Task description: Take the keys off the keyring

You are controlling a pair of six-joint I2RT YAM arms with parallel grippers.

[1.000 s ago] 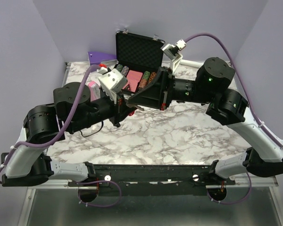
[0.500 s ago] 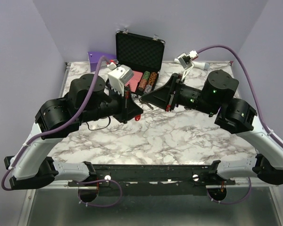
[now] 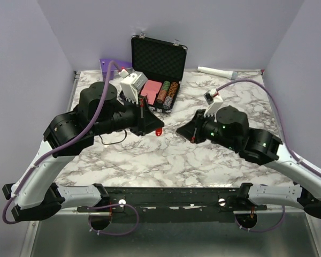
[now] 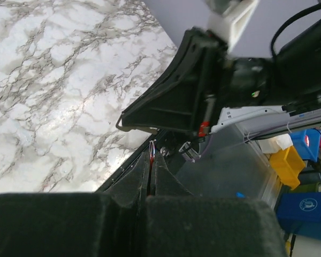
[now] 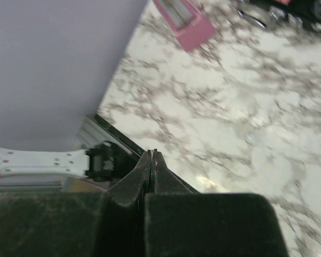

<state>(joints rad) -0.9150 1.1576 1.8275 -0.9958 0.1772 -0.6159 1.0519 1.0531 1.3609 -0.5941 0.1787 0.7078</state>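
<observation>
Honestly looks about halfway: left fingers (image 4: 143, 170) are clamped on the red keyring (image 4: 150, 158) right at their tips, right fingers (image 5: 146, 165) sit squeezed together just across from them, not touching, can't tell if they're pinching any keys, and no readable writing anywhere.

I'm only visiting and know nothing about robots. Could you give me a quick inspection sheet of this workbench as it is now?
Surface: marbled tabletop.
Job's things: red keyring pinched in the left gripper; keys too small to make out.
Clutter: open black case, poker chips, pink box, purple wedge, white marker.
Grippers: left shut on the keyring; right gripper shut, apart from the left.
Cables: purple cables along both arms.
Surroundings: lilac walls; storage bins beyond the table.
</observation>
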